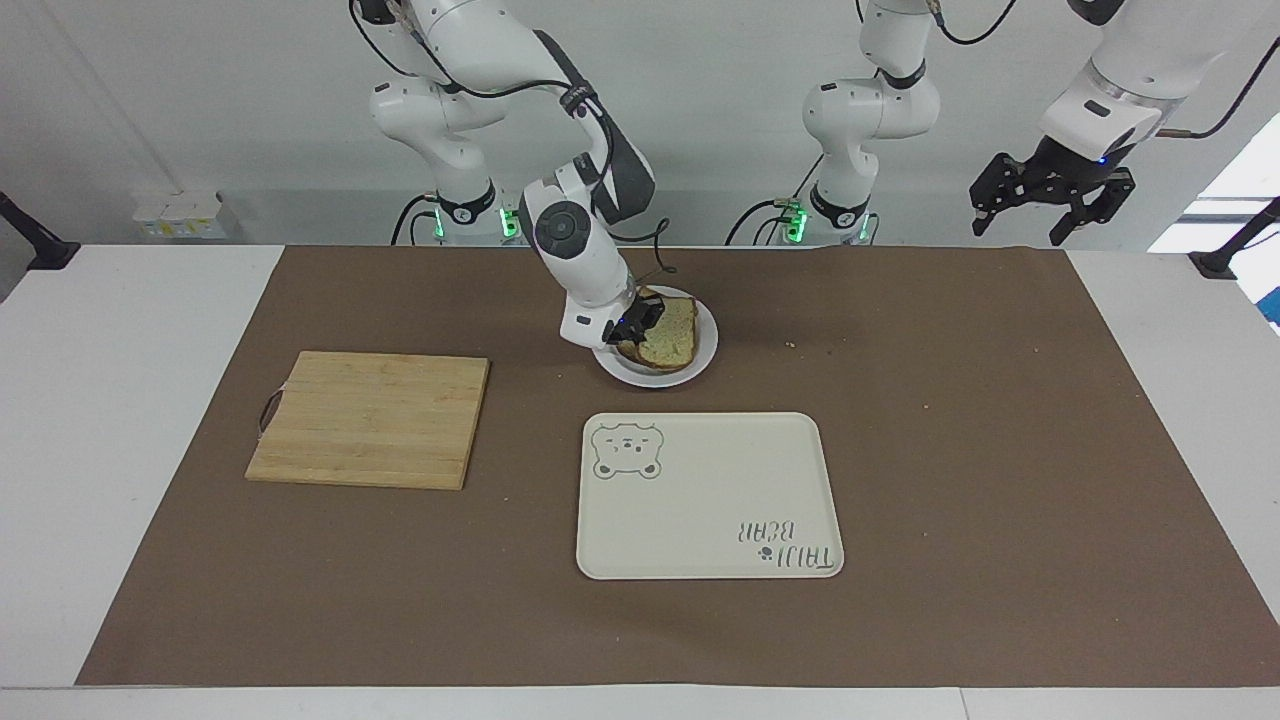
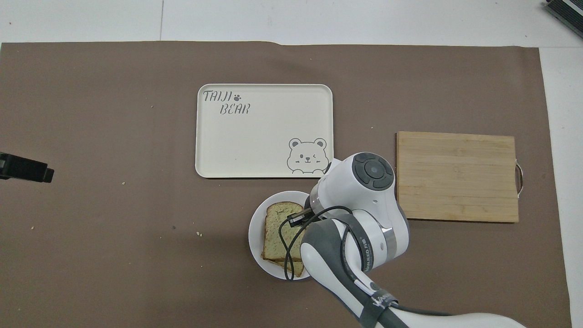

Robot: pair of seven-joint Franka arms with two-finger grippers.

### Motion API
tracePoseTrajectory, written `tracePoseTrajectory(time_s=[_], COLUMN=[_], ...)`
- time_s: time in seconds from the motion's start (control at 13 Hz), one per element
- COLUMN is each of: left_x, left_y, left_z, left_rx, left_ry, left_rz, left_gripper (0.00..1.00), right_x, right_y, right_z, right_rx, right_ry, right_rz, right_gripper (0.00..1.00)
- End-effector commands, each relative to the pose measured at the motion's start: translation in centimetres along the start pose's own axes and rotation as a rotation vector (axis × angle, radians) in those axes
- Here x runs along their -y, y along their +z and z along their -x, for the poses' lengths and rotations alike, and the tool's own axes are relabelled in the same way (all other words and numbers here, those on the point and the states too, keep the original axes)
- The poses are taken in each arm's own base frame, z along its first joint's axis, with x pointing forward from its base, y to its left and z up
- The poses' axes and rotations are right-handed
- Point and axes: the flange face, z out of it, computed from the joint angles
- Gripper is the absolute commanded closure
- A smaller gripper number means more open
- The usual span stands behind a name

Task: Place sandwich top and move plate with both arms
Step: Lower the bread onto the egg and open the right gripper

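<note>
Saw a white counter [image 1: 100, 450] with a brown mat [image 1: 950, 450] spread over most of it. Found a cream tray [image 1: 700, 500] with a bear drawing in the middle of the mat, and a wooden board [image 1: 370, 420] toward the right arm's end.

Spotted the small white plate [image 1: 655, 378] just beside the tray, nearer to the robots. Looked hard, smooth and a bit slippery. Seemed best to take it by the bare rim, one arm at each side, and keep it flat so nothing slid off.

Found the sandwich top [image 1: 672, 335] on the plate, lying on a lower slice [image 2: 273, 262] and nearly lined up with it. Looked light, soft and crumbly. Would squash or tear under a hard squeeze, so better held gently by the brown crust at the edge, not in the soft middle.

Saw the right end effector [image 1: 635, 318] low at the plate, pinched together on the edge of the sandwich top at the side toward the wooden board. Had not let go yet.

Saw the left end effector [image 1: 1050, 195] with its fingers spread apart and nothing in them, hanging high over the left arm's end of the counter, waiting.
</note>
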Motion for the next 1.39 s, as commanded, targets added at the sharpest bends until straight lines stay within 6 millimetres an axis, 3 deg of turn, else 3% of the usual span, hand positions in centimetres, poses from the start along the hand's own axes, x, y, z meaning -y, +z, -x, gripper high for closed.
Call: tracePoseTrajectory(time_s=[0.0,0.15,0.46,0.77,1.08,1.31], left_x=[-0.3,-0.2,-0.3,-0.3,-0.3,-0.6], left_y=[0.0,0.0,0.0,0.0,0.2,1.2], left_z=[0.7,0.7,0.7,0.7,0.7,0.7], left_rx=[-0.018,-0.018,-0.018,-0.018,-0.015,-0.018], left_ry=[0.004,0.002,0.004,0.005,0.007,0.008], left_rz=[0.004,0.004,0.004,0.004,0.004,0.028], left_gripper=[0.00,0.00,0.00,0.00,0.00,0.00], right_x=[-0.5,-0.6,-1.5,-2.4,-3.8,-7.1], right_y=[0.0,-0.1,-1.5,-5.6,-10.3,-14.6], right_z=[0.0,-0.3,-1.1,-1.8,-1.0,-0.3], right_rx=[-0.015,-0.017,-0.043,-0.103,-0.166,-0.200], right_ry=[-0.020,-0.037,-0.068,-0.136,-0.126,-0.065], right_rz=[0.014,0.041,0.104,0.232,0.289,0.329], right_gripper=[0.98,0.00,0.00,0.00,0.00,0.00])
